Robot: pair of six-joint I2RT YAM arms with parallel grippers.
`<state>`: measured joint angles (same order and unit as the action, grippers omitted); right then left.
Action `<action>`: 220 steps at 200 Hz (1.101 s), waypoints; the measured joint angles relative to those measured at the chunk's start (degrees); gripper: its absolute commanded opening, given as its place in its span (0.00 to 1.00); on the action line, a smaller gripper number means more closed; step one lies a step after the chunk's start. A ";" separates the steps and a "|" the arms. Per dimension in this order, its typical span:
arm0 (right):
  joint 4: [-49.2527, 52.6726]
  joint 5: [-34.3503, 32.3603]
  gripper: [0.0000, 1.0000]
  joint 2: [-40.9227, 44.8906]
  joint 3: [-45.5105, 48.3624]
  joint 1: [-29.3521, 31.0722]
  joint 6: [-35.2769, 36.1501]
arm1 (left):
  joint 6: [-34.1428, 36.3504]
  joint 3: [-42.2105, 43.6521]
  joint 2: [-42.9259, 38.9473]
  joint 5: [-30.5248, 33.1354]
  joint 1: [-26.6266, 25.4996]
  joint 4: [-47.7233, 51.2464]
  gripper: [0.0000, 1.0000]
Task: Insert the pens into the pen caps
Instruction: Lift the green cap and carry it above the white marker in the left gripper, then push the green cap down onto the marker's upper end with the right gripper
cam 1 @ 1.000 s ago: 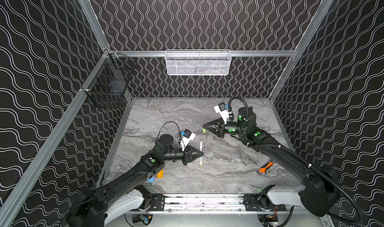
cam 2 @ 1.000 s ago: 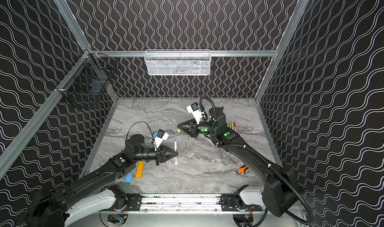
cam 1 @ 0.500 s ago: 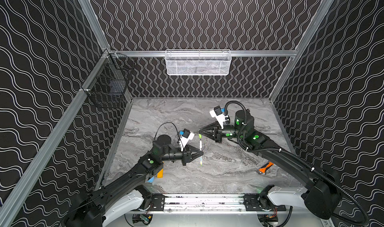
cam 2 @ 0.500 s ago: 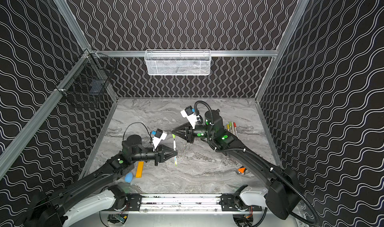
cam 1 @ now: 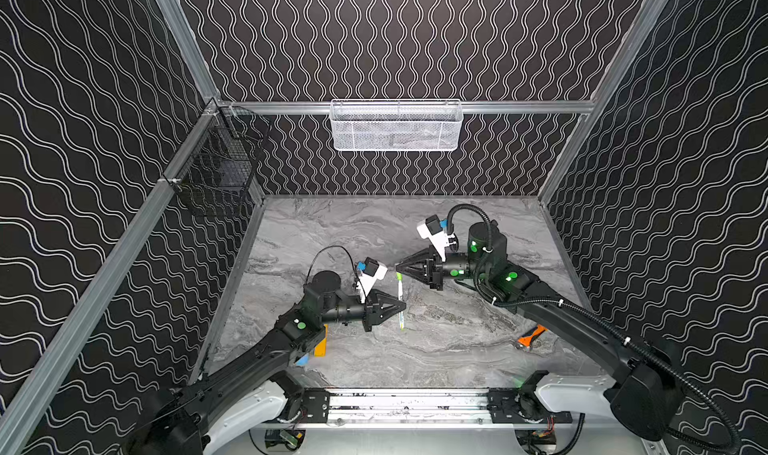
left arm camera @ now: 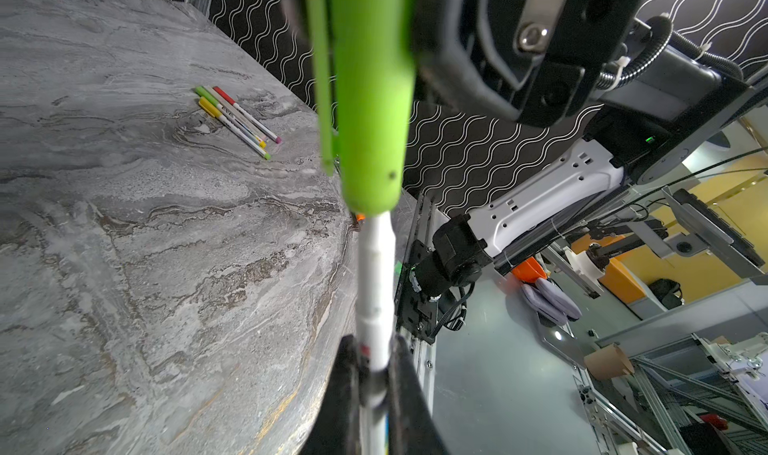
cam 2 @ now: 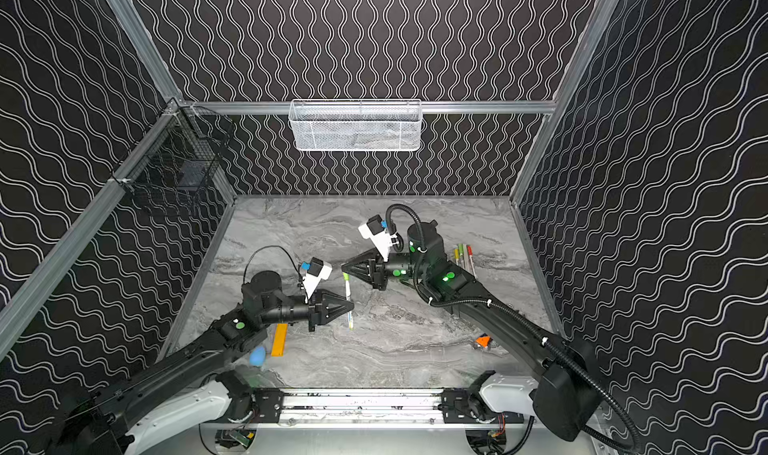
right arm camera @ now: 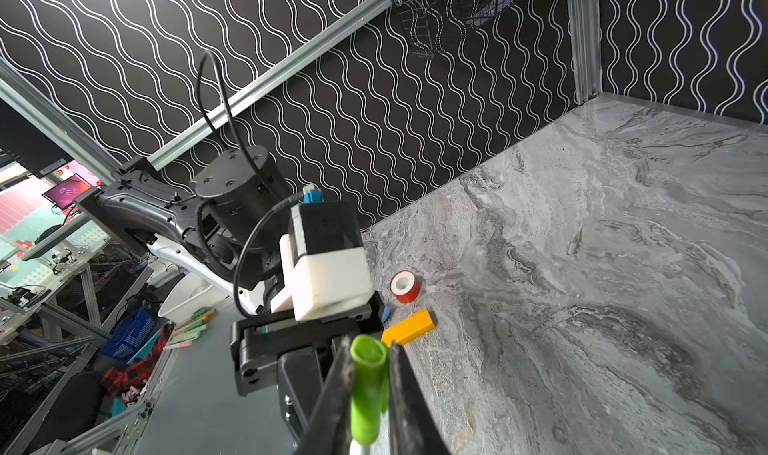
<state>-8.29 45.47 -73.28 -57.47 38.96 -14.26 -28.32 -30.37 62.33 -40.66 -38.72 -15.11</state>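
My left gripper [cam 1: 402, 306] is shut on a white pen [cam 1: 400, 320] and holds it upright above the table in both top views. In the left wrist view the pen's white barrel [left arm camera: 376, 274] rises from between the fingers of my left gripper [left arm camera: 374, 349]. Its upper end sits in the mouth of a green pen cap [left arm camera: 370, 99]. My right gripper [right arm camera: 368, 374] is shut on that green cap [right arm camera: 368, 390] from the right. Several other pens [cam 2: 463, 257] with green, yellow and red caps on lie side by side at the right, behind the right arm.
A flat orange-yellow bar [cam 2: 279, 340] and a blue blob [cam 2: 257, 356] lie under the left arm, with a red tape roll [right arm camera: 404, 286] near them. An orange-handled tool [cam 1: 530, 335] lies at the front right. A white mesh basket [cam 1: 395, 126] and a black wire basket [cam 1: 220, 170] hang on the walls.
My right gripper has come leftwards and forwards with the green cap until it meets the top of the pen. The left gripper has shifted slightly with the pen.
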 measured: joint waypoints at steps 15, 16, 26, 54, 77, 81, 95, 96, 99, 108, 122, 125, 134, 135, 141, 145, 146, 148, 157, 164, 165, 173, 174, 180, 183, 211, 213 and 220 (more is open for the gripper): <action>0.92 0.00 0.16 -0.07 0.00 0.42 0.37 | 0.02 0.00 -0.15 0.00 0.02 0.33 0.00; 0.96 0.00 0.16 -0.07 0.00 0.44 0.37 | 0.02 0.00 -0.15 0.00 0.02 0.33 0.00; 1.22 -0.04 0.16 -0.11 0.00 0.61 0.39 | 0.07 0.00 -0.24 0.07 0.02 0.59 0.00; 1.38 -0.46 0.16 -0.13 0.00 1.07 0.46 | 0.24 0.00 -0.50 0.24 0.02 1.16 0.00; 1.66 -0.98 0.16 -0.44 0.00 1.40 0.81 | 0.26 0.00 -1.14 1.16 0.02 1.90 0.00; 1.77 -1.09 0.16 -0.48 0.00 1.44 0.81 | 0.26 -0.02 -1.31 1.33 0.02 2.10 0.00; 1.18 -1.20 0.16 -0.48 0.92 1.55 0.72 | 0.26 -0.02 -1.97 1.90 0.02 2.86 0.00; 1.07 -1.22 0.16 -0.46 1.01 1.55 0.70 | 0.26 -0.02 -1.99 1.92 0.02 2.93 0.00; 0.81 -1.22 0.16 -0.42 1.33 1.57 0.52 | 0.26 -0.02 -2.14 2.05 0.02 3.26 0.00; 0.20 -1.27 0.16 -0.22 2.49 1.60 -0.02 | 0.26 -0.02 -2.56 2.58 0.04 4.20 0.00; -0.92 -1.27 0.16 0.17 4.24 1.75 -0.98 | 0.26 -0.02 -3.32 3.15 0.09 5.29 0.00; -1.22 -1.38 0.16 0.28 4.52 1.79 -1.25 | 0.26 -0.02 -3.45 3.15 0.09 5.57 0.00; -2.49 -1.64 0.15 0.63 5.40 1.81 -1.75 | 0.28 -0.02 -3.76 3.15 0.09 5.84 0.00; -2.71 -1.66 0.15 0.70 5.53 1.81 -1.84 | 0.28 -0.02 -3.80 3.15 0.09 5.86 0.00; -3.76 -1.66 0.15 0.90 6.05 1.81 -2.47 | 0.28 -0.02 -3.98 3.15 0.15 5.88 0.00; -4.39 -1.73 0.15 1.05 6.38 1.84 -3.10 | 0.31 -0.02 -4.11 3.21 0.15 5.88 0.00; -4.48 -1.75 0.15 1.05 6.43 1.84 -3.17 | 0.31 -0.02 -4.15 3.21 0.15 5.88 0.00; -4.85 -1.84 0.15 1.11 6.58 1.88 -3.30 | 0.31 -0.02 -4.20 3.23 0.15 5.88 0.00; -5.95 -2.12 0.15 1.31 7.17 2.14 -3.67 | 0.48 -0.04 -4.39 3.43 0.20 6.01 0.00; -6.75 -2.58 0.15 1.42 7.54 2.34 -4.66 | 0.68 -0.09 -4.57 3.50 0.20 6.16 0.00; -6.80 -2.60 0.15 1.42 7.58 2.36 -4.66 | 0.68 -0.09 -4.59 3.52 0.22 6.21 0.00; -7.50 -3.02 0.15 1.51 7.87 2.69 -4.87 | 0.87 -0.35 -4.70 3.65 0.26 6.71 0.00; -7.54 -3.02 0.15 1.51 7.89 2.73 -4.90 | 0.92 -0.37 -4.70 3.69 0.26 6.75 0.00; -7.93 -3.58 0.14 1.53 8.02 2.99 -5.44 | 1.18 -0.59 -4.81 3.96 0.31 7.19 0.00; -8.11 -3.91 0.14 1.53 8.07 3.10 -5.77 | 1.31 -0.68 -4.87 4.04 0.35 7.45 0.00; -10.38 -5.25 0.06 1.68 9.09 4.44 -6.29 | 1.81 -1.53 -5.29 4.37 0.46 9.35 0.00; -10.54 -5.25 0.06 1.68 9.22 4.50 -6.25 | 1.84 -1.57 -5.29 4.42 0.46 9.42 0.00; -11.28 -5.31 0.06 1.73 9.62 4.74 -6.27 | 1.97 -1.97 -5.29 4.35 0.52 10.14 0.00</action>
<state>-19.57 40.16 -71.55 -47.86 43.70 -20.53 -26.35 -32.34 57.04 -36.32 -38.20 -4.97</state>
